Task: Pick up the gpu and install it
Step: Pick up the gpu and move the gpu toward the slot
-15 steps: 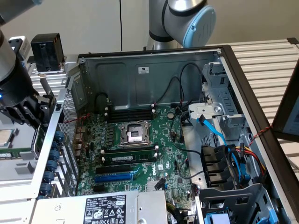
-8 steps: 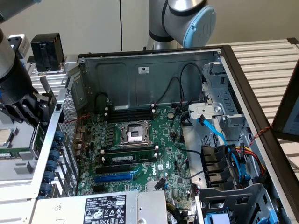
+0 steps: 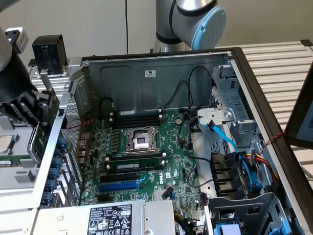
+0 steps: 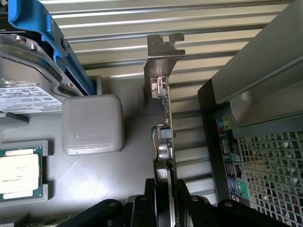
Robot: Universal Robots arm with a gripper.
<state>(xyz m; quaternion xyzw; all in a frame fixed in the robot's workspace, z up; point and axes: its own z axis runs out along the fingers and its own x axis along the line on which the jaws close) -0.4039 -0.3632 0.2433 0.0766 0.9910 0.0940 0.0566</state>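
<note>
The gpu (image 4: 165, 124) hangs edge-on between my fingers, its metal end bracket (image 4: 163, 52) pointing away from the wrist and small components along its green board. My gripper (image 4: 165, 201) is shut on its near end. In the exterior view, the gripper (image 3: 35, 116) hovers outside the open computer case at that view's left, above the grey tray. A strip of the gpu's green board (image 3: 39, 143) shows below the fingers, just outside the case's perforated rear wall (image 3: 73, 127).
The case lies open with the green motherboard (image 3: 146, 156), its blue slot (image 3: 119, 186), black slots, CPU socket (image 3: 141, 140), cables and drive cage (image 3: 234, 176). Beside the card are a grey block (image 4: 92, 125), a CPU chip (image 4: 19, 172), a blue-railed drive (image 4: 33, 52) and the rear ports (image 4: 227, 161).
</note>
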